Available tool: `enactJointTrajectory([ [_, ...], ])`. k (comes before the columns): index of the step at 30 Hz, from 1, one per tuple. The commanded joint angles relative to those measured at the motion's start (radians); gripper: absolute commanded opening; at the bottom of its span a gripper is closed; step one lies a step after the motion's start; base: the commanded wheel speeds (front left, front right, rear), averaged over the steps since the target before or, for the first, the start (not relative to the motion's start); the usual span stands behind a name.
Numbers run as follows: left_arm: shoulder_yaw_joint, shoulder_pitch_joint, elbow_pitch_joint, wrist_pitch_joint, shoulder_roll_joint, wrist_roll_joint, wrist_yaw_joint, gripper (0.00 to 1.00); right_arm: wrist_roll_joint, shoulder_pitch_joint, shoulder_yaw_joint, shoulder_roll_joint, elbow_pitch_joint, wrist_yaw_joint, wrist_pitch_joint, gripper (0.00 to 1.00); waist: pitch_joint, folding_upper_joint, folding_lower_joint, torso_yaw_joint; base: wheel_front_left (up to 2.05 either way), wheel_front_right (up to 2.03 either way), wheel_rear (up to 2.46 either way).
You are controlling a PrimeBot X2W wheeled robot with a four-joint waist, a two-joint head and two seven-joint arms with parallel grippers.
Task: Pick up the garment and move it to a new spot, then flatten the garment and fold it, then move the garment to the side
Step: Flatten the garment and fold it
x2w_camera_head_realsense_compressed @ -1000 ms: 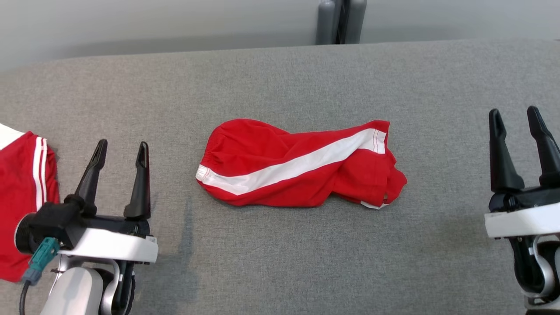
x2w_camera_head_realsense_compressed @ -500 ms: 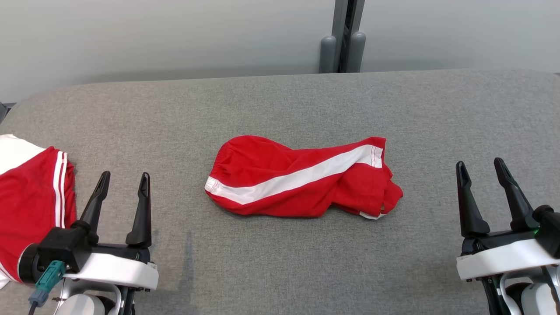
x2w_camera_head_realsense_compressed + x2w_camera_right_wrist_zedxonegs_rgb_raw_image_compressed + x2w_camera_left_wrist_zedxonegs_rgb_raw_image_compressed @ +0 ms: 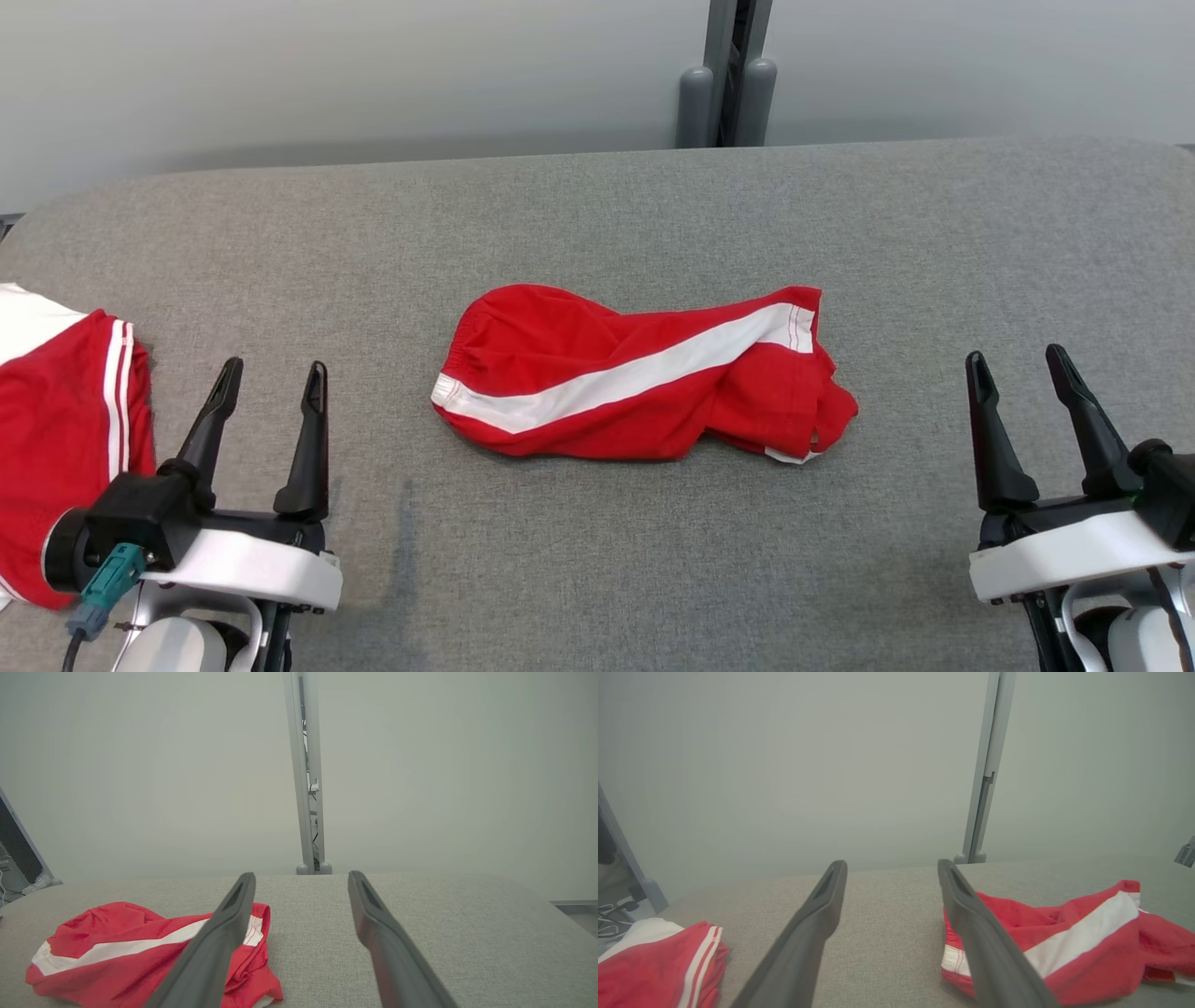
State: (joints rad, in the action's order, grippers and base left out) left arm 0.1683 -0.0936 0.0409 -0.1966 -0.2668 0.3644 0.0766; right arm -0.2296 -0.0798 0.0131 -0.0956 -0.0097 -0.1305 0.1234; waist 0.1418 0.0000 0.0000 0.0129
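In the head view, a red garment [image 3: 644, 378] with a broad white stripe is seen lying crumpled at the middle of a grey cloth-covered table [image 3: 597, 215]. It is touched by neither arm. The left gripper [image 3: 275, 367] is held at the near left and the right gripper [image 3: 1015, 354] at the near right, each well apart from the garment, with fingers pointed toward the far edge. Both pairs of jaws are spread wide and nothing is gripped between them. A second garment [image 3: 65, 448], red with thin white stripes and a white part, is laid at the left edge of the table, just beside the left gripper. A grey post [image 3: 726, 75] is set against the pale wall beyond the far edge.

In the left wrist view, bare table is framed between the two parted dark fingers [image 3: 808, 933]. The garment is seen to the right, its near end partly hidden behind the right-hand finger, and the second garment is seen at the near left.

In the right wrist view, the jaws are likewise held wide apart over bare table. The garment is seen to the left, partly covered by one finger. At the far left edge, what may be a pale shoe [image 3: 39, 882] is made out on the floor.
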Motion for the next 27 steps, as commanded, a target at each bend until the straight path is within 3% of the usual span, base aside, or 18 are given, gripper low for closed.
enactJointTrajectory([
  [1,0.001,-0.023,0.000,0.001,-0.005,0.005,-0.002,1.00,-0.001,-0.009,0.002,-0.001,0.004,-0.001,-0.002,1.00,0.003,0.0000,0.0000,-0.001,0.00,0.00,0.00],
  [4,0.011,-0.051,0.005,0.011,-0.009,0.010,-0.020,1.00,-0.003,-0.016,0.007,0.000,0.003,-0.001,-0.003,1.00,0.014,0.0000,0.0000,-0.006,0.00,0.00,0.00],
  [8,0.055,-0.112,0.037,0.055,-0.010,0.029,-0.079,1.00,-0.005,-0.027,0.016,0.001,0.004,-0.001,-0.007,1.00,0.035,0.0000,0.0000,-0.017,0.00,0.00,0.00],
  [15,0.137,-0.202,0.196,0.257,-0.021,0.141,-0.183,1.00,-0.013,-0.043,0.046,0.009,0.030,0.000,-0.009,1.00,0.074,0.0000,0.0000,-0.060,0.00,0.00,0.00],
  [19,0.174,-0.240,0.267,0.341,-0.045,0.201,-0.200,1.00,-0.018,-0.055,0.058,0.012,0.044,0.000,0.001,1.00,0.098,0.0000,0.0000,-0.079,0.00,0.00,0.00],
  [27,0.224,-0.299,0.338,0.353,-0.086,0.267,-0.208,1.00,-0.023,-0.073,0.077,0.011,0.073,-0.001,0.006,1.00,0.126,0.0000,0.0000,-0.099,0.00,0.00,0.00],
])
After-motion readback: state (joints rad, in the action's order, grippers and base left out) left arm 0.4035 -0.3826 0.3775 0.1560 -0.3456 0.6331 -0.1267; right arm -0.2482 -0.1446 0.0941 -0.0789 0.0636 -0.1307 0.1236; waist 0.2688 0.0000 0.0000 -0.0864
